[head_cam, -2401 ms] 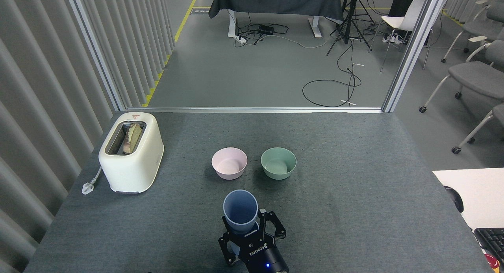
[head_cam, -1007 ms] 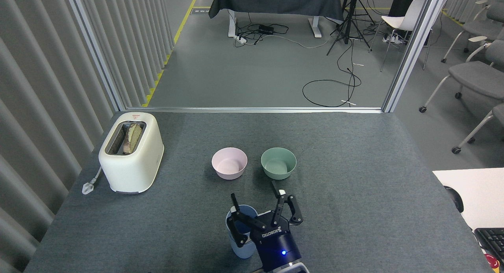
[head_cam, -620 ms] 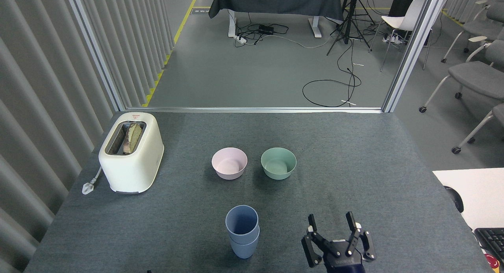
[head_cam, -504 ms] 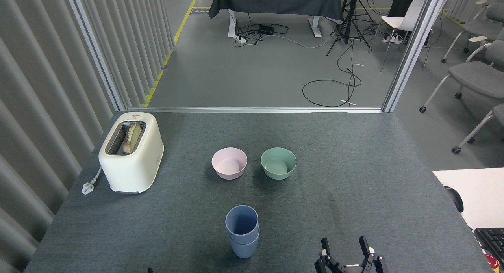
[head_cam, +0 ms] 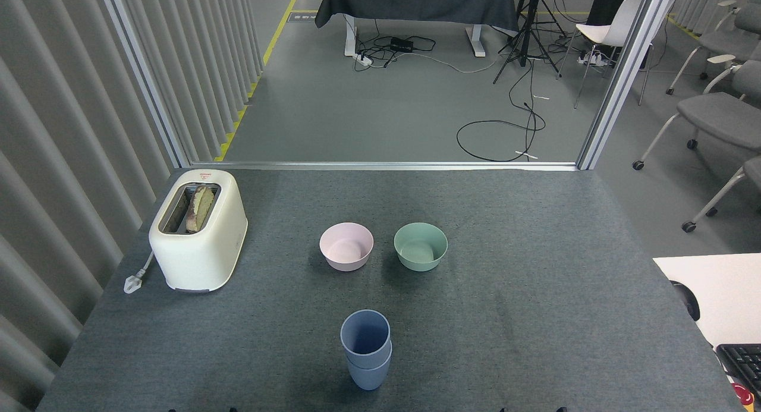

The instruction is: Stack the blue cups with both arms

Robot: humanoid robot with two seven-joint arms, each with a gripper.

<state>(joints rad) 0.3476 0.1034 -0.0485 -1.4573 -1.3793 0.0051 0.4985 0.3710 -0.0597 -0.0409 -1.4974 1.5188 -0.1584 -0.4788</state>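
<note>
Blue cups (head_cam: 365, 349) are standing nested one inside the other in the lower centre of the frame, on the grey felt table (head_cam: 535, 269). The upper cup is sitting inside the lower one with its rim showing a short band above the lower rim, and the pair is standing upright and level, which suggests the inner cup is seating fully and not jamming at an angle. The tapered shape is what is letting one cup drop into the other and hold its place without support.

Nothing is touching the stack. Neither gripper is showing in the frame; only a few small dark tips are breaking the bottom edge, too little to identify, so the state of the fingers of either arm cannot be told.

Judging from this layout, the stacking step is reading as complete, with no second loose cup lying anywhere on the table.

The pink bowl (head_cam: 346, 246) and the green bowl (head_cam: 420, 245) are sitting side by side above the stack, near the frame's centre and well apart from the cups, so they are not obstructing it. The cream toaster (head_cam: 197, 229) is standing at the left, with bread in its slot, and is taking no part in the task.
</note>
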